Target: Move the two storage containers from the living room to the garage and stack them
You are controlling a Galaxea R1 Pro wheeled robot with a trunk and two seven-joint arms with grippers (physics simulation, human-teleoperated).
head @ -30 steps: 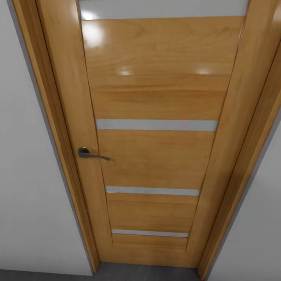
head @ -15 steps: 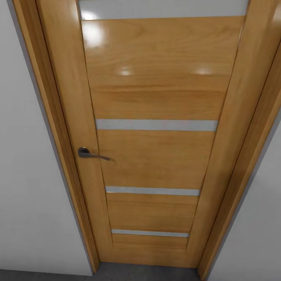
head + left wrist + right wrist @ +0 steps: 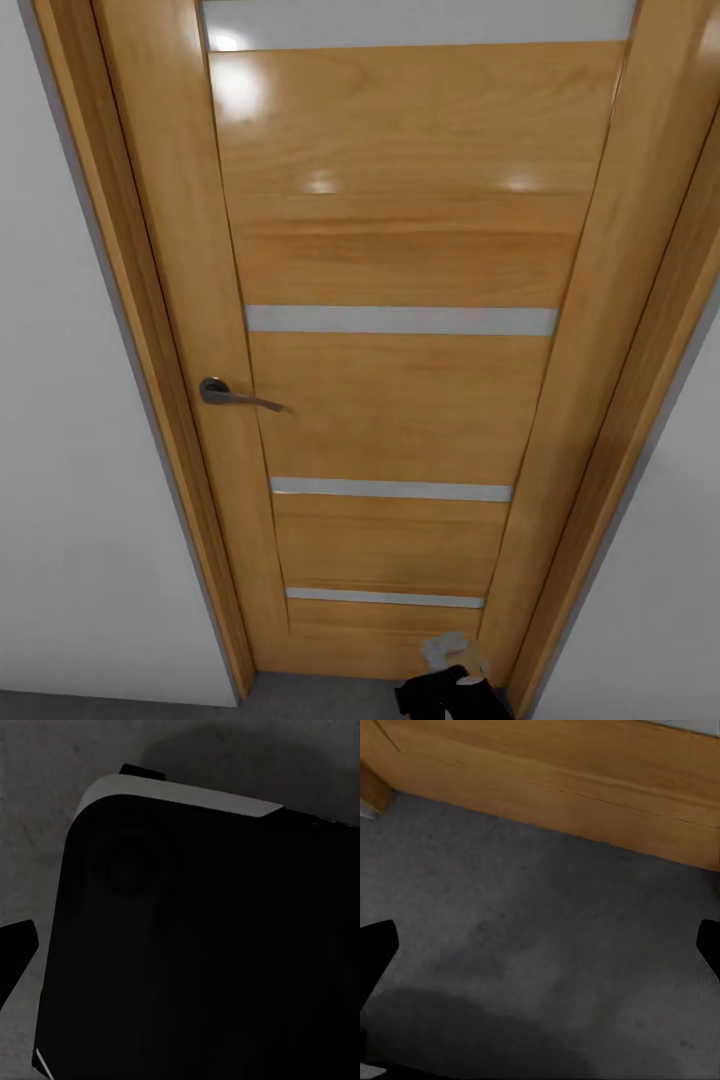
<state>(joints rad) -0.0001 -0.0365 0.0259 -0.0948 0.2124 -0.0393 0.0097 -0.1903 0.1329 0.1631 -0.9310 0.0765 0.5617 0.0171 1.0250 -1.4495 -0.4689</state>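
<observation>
The two storage containers are out of view. My right gripper (image 3: 540, 949) is open and empty, its two dark fingertips (image 3: 375, 949) at opposite edges of the right wrist view over the dark grey concrete floor (image 3: 585, 877). Part of my right arm (image 3: 455, 690) pokes into the bottom of the head view near the foot of the door. In the left wrist view, one fingertip (image 3: 13, 954) of my left gripper sits far out beside my own dark base (image 3: 202, 945); nothing is held in it.
A closed glossy wooden door (image 3: 400, 400) with grey glass strips stands straight ahead. Its dark lever handle (image 3: 235, 395) is on the left side. Plain light grey walls (image 3: 70, 500) flank the frame. The door's bottom rail (image 3: 555, 780) lies close ahead of my right gripper.
My right arm has risen into the bottom edge of the head view near the door's lower right corner. The door and the camera have not moved.
</observation>
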